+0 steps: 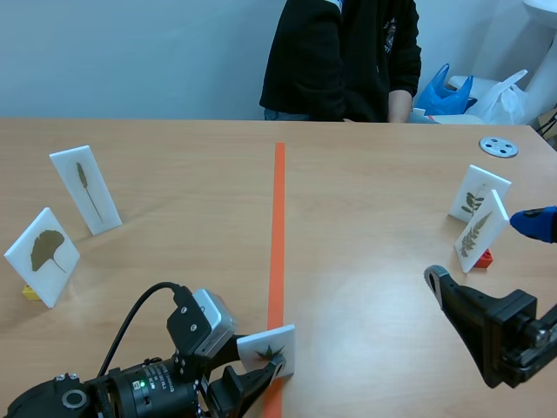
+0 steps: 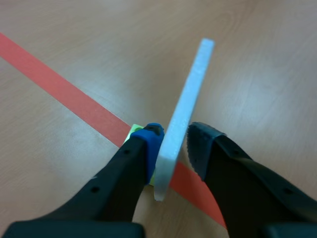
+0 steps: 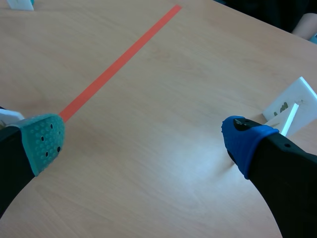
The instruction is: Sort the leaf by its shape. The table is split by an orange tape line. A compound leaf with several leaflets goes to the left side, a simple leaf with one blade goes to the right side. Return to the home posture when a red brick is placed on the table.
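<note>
The left claw (image 2: 173, 139) is pinching the leaf card (image 1: 265, 344) flatwise (stiff, light, probably slick); the right claw (image 3: 143, 139) is hanging open.

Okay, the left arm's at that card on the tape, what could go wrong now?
The leaf card leans inside the left pincer, so it may slip or topple on the orange tape. If it goes right, it could knock the two cards standing near the right pincer.
</note>
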You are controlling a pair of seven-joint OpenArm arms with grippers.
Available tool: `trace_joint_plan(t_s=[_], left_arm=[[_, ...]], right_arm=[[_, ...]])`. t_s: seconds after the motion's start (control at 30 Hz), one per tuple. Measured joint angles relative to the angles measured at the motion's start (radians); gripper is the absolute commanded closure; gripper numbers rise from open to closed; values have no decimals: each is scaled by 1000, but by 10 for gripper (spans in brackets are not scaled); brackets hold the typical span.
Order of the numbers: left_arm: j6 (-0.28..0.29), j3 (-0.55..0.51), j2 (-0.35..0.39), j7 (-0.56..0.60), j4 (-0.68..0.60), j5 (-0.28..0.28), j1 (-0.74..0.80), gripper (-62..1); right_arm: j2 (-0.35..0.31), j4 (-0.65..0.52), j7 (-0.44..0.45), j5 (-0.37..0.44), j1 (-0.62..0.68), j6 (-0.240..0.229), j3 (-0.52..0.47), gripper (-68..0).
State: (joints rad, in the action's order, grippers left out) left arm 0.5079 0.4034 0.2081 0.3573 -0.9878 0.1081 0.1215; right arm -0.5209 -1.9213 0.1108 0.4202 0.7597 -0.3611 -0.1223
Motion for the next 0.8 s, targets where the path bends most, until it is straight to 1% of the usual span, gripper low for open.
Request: trace_joint_plan(t_s=[0.03,0.2,0.27,0.37,0.53,0.63,0.67,0.8], left_arm=[[0,0,0,0,0,0,0,-30],[0,0,0,2,-10,-3,6,-31],[0,-1,3,-6,-50,-39,29,-31],[3,-11,11,-27,-153,-87,84,-31],[5,-90,11,-90,-351,-95,184,-31],[4,-152,11,-133,-449,-147,242,-31],[3,-177,11,-152,-477,-156,262,-31],[-23,-293,11,-199,-551,-230,334,-31]], right_arm=[[0,0,0,0,0,0,0,-667],[0,0,0,0,0,0,0,-667],[0,0,0,0,0,0,0,-667],[0,0,0,0,0,0,0,-667],[0,0,0,0,0,0,0,-667],[0,0,0,0,0,0,0,-667],[0,0,0,0,0,0,0,-667],[0,0,0,0,0,0,0,-667]])
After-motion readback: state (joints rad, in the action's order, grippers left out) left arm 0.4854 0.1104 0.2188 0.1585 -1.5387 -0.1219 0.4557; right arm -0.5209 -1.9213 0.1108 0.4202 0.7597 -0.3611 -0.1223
